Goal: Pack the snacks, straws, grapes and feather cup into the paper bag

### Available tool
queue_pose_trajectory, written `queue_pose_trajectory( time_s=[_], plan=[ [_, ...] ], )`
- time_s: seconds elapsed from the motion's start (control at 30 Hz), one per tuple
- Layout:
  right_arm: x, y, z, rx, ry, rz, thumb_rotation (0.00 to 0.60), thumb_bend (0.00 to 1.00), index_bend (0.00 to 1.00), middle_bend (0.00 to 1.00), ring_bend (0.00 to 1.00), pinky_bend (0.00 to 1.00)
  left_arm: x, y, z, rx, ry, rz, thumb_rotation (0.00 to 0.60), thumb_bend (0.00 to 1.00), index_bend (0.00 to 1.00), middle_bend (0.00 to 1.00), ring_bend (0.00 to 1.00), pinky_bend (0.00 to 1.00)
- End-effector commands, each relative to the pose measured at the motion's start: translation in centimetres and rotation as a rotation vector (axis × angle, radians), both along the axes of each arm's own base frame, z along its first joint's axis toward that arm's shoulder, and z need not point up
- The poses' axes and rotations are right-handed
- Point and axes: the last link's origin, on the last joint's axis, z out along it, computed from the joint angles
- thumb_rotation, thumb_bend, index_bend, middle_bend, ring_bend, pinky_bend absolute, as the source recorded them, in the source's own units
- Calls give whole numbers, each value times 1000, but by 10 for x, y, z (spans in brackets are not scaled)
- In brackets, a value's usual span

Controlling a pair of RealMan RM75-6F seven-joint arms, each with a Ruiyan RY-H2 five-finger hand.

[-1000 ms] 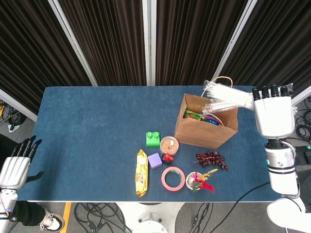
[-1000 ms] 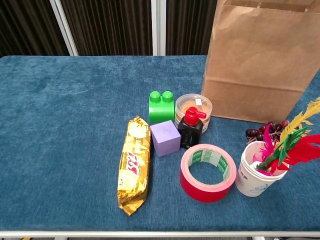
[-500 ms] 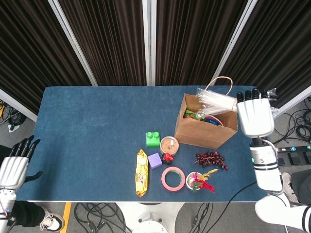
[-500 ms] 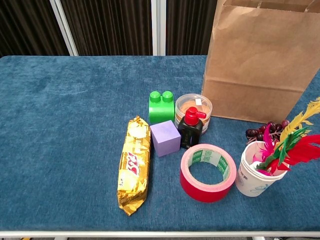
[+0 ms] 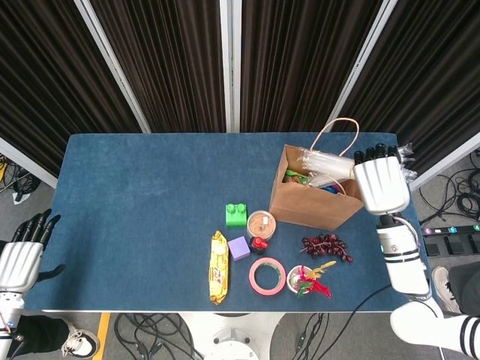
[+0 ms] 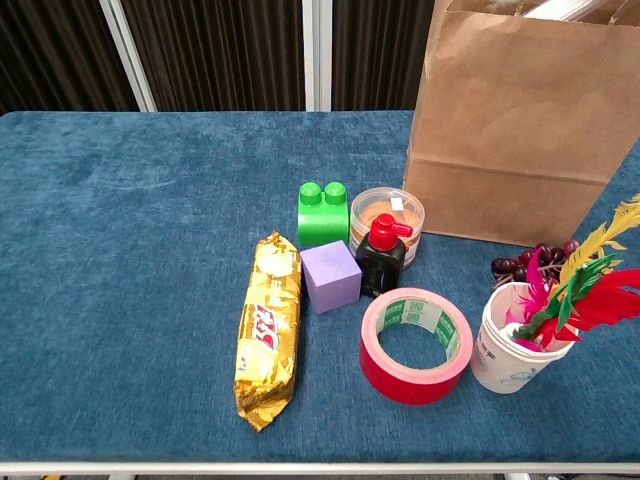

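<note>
The brown paper bag [image 5: 319, 196] [image 6: 520, 130] stands upright at the table's right, with colourful packets inside. My right hand [image 5: 381, 184] hovers at the bag's right rim, back toward the camera. It grips a clear pack of straws [image 5: 324, 161] that lies across the bag's mouth. The grapes [image 5: 326, 246] [image 6: 522, 266] lie in front of the bag. The feather cup [image 5: 304, 279] [image 6: 520, 342] stands upright near the front edge. A gold snack packet [image 5: 218, 267] [image 6: 268, 330] lies flat left of them. My left hand [image 5: 19, 262] hangs empty beyond the table's left edge, fingers apart.
Beside the snack packet are a red tape roll [image 5: 267, 275] [image 6: 415, 345], a purple cube [image 5: 238, 247] [image 6: 330, 276], a green block [image 5: 236, 214] [image 6: 323, 213], a round lidded tub [image 5: 261, 223] [image 6: 388, 212] and a small black bottle [image 5: 259, 244] [image 6: 381, 256]. Blue cloth covers the table [image 5: 142, 195].
My right hand has carried the straws down over the bag's mouth. The left hand and the table items have not moved.
</note>
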Motion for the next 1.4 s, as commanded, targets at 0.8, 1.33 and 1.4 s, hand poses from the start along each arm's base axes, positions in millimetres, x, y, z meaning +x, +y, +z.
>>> queue_pose_trajectory(
  time_s=[0.8,1.33,1.4],
  plan=[
    [19,-4,9,47,-55,-38,600,0,86,191,29,43,1,1,0,4,-5,-2,600,68,102,87,0,143],
    [47,8,37,31,-151,21,600,0,79,200,30,43,7,1,0,8,-7,-15,600,68,102,87,0,143],
    [52,10,41,26,-177,35,600,0,79,201,30,43,8,1,1,9,-8,-17,600,68,102,87,0,143]
  ],
)
